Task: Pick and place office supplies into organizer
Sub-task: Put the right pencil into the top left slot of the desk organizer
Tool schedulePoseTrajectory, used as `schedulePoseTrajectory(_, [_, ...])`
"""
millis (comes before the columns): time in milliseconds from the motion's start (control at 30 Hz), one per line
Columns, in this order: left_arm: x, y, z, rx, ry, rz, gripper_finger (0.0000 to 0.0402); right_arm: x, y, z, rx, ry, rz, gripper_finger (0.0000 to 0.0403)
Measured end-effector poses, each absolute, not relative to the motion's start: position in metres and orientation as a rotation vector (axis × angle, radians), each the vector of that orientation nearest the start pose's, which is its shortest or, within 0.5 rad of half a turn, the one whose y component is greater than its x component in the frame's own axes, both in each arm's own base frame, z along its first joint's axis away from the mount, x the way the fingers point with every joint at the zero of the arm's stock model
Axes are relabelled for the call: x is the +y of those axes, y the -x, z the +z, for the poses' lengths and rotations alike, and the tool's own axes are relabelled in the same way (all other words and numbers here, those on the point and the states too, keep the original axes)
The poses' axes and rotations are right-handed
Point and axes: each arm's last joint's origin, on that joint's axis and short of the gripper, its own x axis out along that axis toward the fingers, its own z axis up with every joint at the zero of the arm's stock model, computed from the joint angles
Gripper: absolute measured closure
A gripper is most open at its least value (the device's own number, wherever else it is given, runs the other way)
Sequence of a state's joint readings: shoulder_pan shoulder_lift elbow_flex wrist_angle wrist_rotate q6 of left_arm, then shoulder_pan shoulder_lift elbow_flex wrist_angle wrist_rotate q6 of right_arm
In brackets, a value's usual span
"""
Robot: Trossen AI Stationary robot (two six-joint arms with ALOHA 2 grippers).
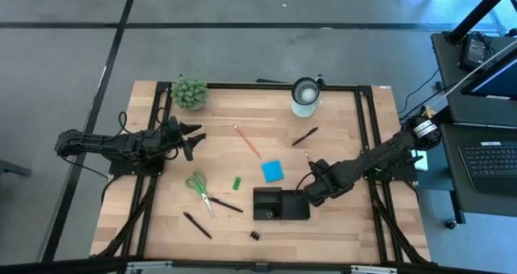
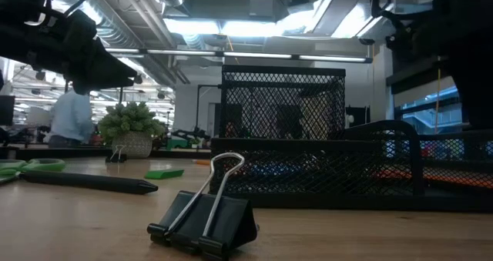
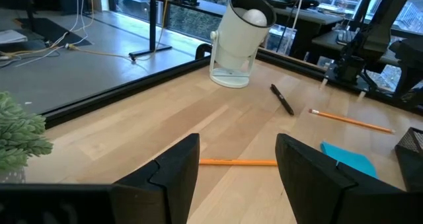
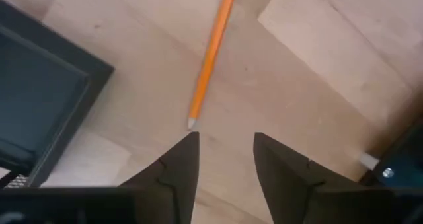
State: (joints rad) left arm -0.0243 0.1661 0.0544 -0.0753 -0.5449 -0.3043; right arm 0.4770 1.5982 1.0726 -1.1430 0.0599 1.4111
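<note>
Two fingers of my right end effector (image 4: 225,151) stand apart, empty, over the surface (image 4: 317,65), just beside the organizer (image 4: 46,98), pencil (image 4: 210,59) tip just ahead of the left one.

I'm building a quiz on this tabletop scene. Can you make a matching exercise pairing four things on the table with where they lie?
Things:
1. green-handled scissors
2. blue note pad
3. binder clip
4. white cup

Places:
A. at the table's far edge, right of the plant ball
B. just beyond the black organizer
C. on the near side of the organizer, by the table's front edge
D. left of the small green block

Pairs: 1-D, 2-B, 3-C, 4-A
</note>
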Motion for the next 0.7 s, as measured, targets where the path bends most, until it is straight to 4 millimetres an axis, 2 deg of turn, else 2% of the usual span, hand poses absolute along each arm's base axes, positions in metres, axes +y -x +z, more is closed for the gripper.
schedulePoseTrajectory(167, [0.013, -0.101, 0.162, 0.101, 0.244, 0.542, 0.0208, 0.118, -0.233, 0.200, 1.421, -0.630, -0.812, 0.0257])
schedulePoseTrajectory(400, [0.013, -0.101, 0.162, 0.100, 0.247, 0.541, 0.0208, 0.115, -0.227, 0.175, 1.410, -0.642, -0.797, 0.0257])
schedulePoseTrajectory(700, [0.013, -0.101, 0.162, 0.097, 0.260, 0.542, 0.0208, 0.114, -0.223, 0.156, 1.413, -0.690, -0.755, 0.0257])
